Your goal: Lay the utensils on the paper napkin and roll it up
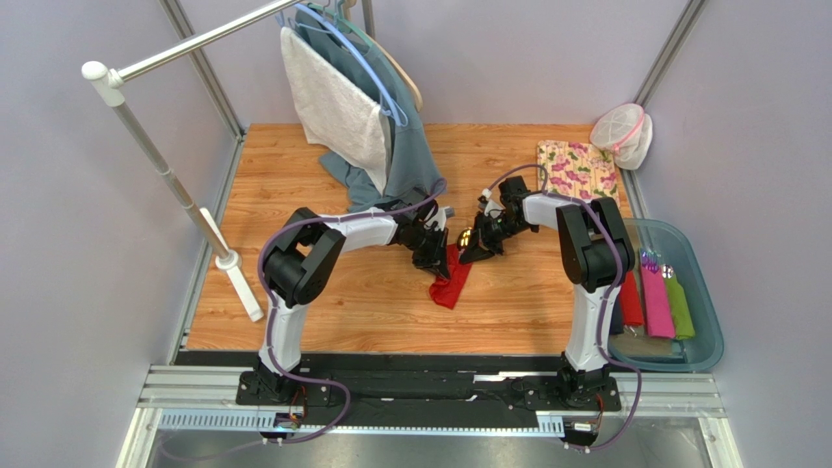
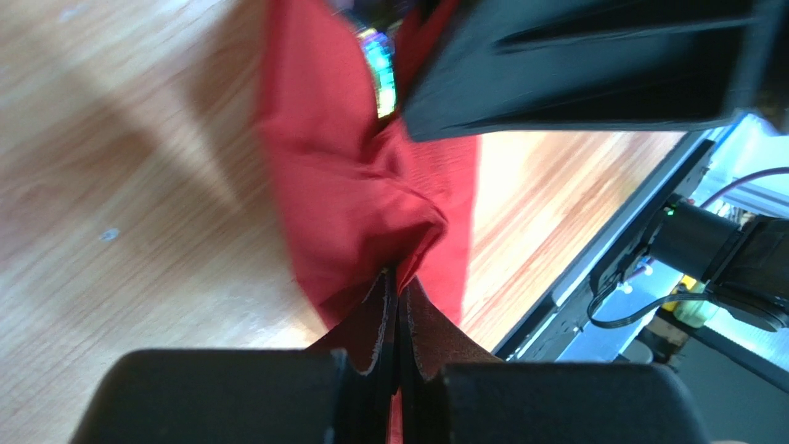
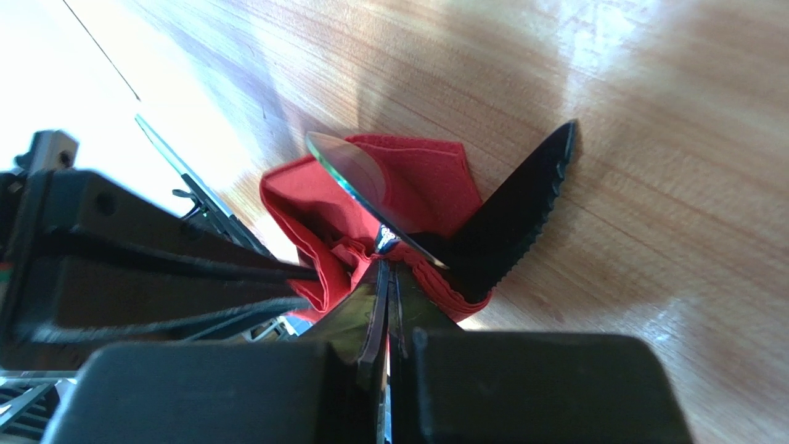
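The red paper napkin (image 1: 451, 280) lies crumpled on the wooden table between both arms. In the left wrist view my left gripper (image 2: 398, 275) is shut on a bunched fold of the paper napkin (image 2: 352, 185). An iridescent utensil (image 2: 378, 72) pokes from its far end. In the right wrist view my right gripper (image 3: 383, 261) is shut on the napkin's gathered edge (image 3: 435, 190), right at the neck of a shiny spoon (image 3: 352, 174). A black serrated knife (image 3: 519, 215) sticks out beside the spoon. From above, the two grippers (image 1: 431, 250) (image 1: 478, 246) stand close together over the napkin's upper end.
A floral cloth (image 1: 578, 168) and a white mesh bag (image 1: 625, 132) lie at the back right. The blue bin (image 1: 705, 312) on the right holds red, pink and green rolls. Towels hang from a white rack (image 1: 166, 166) at the back left.
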Controlling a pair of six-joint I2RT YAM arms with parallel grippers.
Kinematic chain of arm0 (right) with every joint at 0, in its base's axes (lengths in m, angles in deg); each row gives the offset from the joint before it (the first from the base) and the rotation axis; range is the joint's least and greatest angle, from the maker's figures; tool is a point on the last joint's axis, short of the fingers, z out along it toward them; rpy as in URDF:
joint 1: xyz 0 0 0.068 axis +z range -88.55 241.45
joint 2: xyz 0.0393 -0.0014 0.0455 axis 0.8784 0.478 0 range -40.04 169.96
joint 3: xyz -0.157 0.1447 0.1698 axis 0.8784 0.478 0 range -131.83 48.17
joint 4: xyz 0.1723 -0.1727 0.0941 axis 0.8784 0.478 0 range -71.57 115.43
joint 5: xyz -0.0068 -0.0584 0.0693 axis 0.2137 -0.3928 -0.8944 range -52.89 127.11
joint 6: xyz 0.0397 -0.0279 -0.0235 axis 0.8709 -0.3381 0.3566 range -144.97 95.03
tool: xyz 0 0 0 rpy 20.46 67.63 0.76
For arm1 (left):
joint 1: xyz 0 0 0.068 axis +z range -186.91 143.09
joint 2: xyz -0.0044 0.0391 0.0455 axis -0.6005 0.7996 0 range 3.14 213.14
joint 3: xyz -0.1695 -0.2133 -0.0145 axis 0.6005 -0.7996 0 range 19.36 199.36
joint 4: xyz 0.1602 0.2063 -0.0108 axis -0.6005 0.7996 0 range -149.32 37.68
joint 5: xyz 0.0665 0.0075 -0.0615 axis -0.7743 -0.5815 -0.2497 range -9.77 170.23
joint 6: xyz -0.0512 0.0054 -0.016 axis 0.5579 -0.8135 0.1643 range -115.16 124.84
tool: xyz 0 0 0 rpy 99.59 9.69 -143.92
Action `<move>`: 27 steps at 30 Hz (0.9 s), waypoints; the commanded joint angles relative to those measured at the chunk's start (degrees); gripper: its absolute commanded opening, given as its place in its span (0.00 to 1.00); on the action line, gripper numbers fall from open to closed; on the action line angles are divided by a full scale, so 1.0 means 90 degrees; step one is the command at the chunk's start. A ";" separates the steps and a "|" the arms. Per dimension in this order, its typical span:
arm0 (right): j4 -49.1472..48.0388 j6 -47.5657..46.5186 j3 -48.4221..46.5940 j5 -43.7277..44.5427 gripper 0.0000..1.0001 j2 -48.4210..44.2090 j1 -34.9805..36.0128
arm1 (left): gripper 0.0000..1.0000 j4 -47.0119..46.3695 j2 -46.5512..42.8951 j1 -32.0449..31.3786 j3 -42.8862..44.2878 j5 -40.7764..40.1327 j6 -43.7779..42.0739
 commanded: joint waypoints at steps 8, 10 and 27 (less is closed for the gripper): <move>-0.0194 -0.0172 0.0177 0.1242 0.00 0.0408 0.0041 | 0.02 -0.0752 -0.0328 -0.0496 0.0334 0.0445 0.0088; -0.0194 -0.0153 0.0186 0.1262 0.00 0.0408 0.0031 | 0.01 -0.0986 -0.0231 -0.0554 0.0275 0.0630 0.0156; -0.0155 -0.0163 0.0186 0.1330 0.00 0.0388 0.0031 | 0.01 -0.2003 0.0571 -0.0759 -0.0193 0.0826 0.0381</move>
